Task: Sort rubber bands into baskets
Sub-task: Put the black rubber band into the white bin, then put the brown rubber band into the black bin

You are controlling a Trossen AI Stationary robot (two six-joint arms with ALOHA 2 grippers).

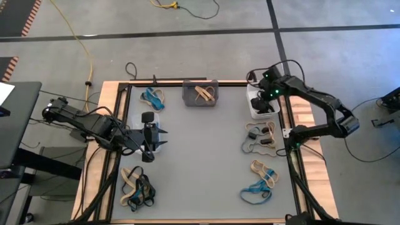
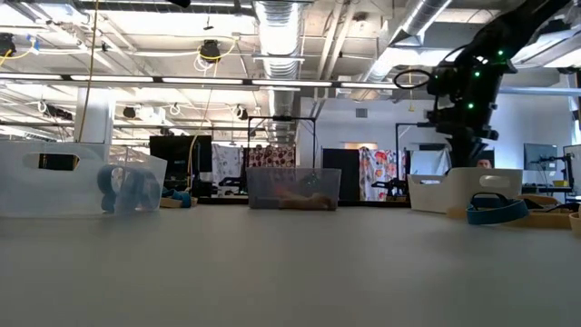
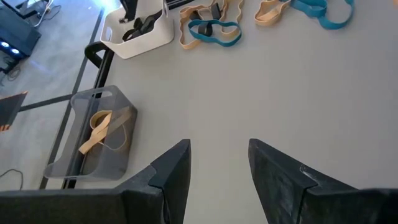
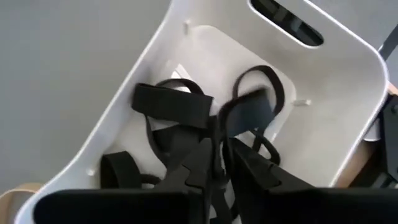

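black rubber band (image 4: 245, 112) pinched between fingertips of right gripper (image 4: 222, 155), inside white basket (image 1: 255, 107) at right far edge, above other black bands (image 4: 174, 109). left gripper (image 1: 164, 136) spread and empty over bare table (image 1: 206, 162). tan band (image 1: 204, 94) in grey basket (image 1: 200, 100), blue in clear basket (image 1: 152, 97). loose bands (image 1: 261, 139) near right side.

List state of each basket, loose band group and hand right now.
white basket: holds black bands, right hand above it, a black band at its fingertips
grey basket: holds tan bands
clear basket: holds blue bands
loose bands: unsorted on the table
left hand: open, empty, over bare table
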